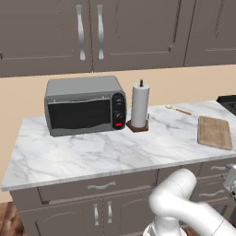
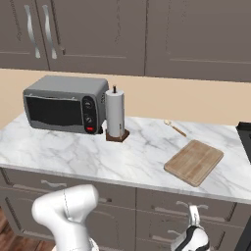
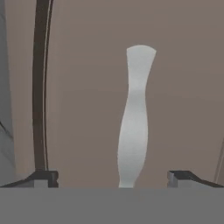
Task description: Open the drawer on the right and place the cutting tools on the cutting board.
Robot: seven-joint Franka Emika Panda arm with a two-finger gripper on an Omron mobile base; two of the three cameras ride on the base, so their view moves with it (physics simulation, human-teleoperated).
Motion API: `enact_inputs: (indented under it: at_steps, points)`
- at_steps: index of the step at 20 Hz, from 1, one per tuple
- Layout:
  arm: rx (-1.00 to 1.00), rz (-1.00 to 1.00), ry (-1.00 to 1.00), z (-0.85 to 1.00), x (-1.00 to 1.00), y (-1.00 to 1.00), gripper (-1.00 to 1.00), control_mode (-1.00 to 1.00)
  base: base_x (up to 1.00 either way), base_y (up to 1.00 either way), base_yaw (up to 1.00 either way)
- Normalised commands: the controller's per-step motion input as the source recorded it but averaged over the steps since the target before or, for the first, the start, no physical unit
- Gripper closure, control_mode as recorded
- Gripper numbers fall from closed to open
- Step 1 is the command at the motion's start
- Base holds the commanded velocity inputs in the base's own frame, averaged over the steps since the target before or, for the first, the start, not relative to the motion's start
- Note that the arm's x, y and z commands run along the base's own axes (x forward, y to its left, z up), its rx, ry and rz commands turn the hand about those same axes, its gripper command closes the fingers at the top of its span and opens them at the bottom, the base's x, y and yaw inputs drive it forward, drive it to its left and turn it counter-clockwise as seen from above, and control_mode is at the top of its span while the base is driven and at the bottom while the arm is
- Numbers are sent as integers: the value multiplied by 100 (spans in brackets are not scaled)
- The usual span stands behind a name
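Note:
The cutting board (image 1: pixel 214 132) (image 2: pixel 194 162) lies flat on the right part of the marble counter (image 2: pixel 73 157), with nothing on it. Below it the drawer (image 2: pixel 215 208) is closed, and its front (image 3: pixel 78 109) looms close in the hand view. A curved silver pull (image 3: pixel 133 118) runs up that front. My gripper (image 3: pixel 113 177) (image 2: pixel 193 216) is low in front of the cabinets, open, one fingertip on each side of the pull's near end and nothing held. The cutting tools are hidden.
A grey toaster oven (image 1: pixel 85 105) stands at the counter's left, with a paper towel roll (image 1: pixel 139 106) beside it. A thin wooden-handled spoon (image 2: pixel 175 127) lies near the back wall. A dark stove edge (image 2: pixel 245 135) borders the counter on the right. My white arm (image 2: pixel 66 208) fills the foreground.

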Motion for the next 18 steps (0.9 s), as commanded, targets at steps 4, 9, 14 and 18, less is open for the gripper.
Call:
enact_inputs:
  at_steps: [4, 9, 14, 18]
  points:
    - [0, 0, 0, -22, 25, -3, -100, -100, 0, 0, 0]
    - [0, 0, 0, -24, 30, 0, -100, -100, 0, 0, 0]
    - [0, 0, 0, -31, 29, -12, -100, -100, 0, 0, 0]
    - [0, 0, 0, -38, 25, -20, -100, -100, 0, 0, 0]
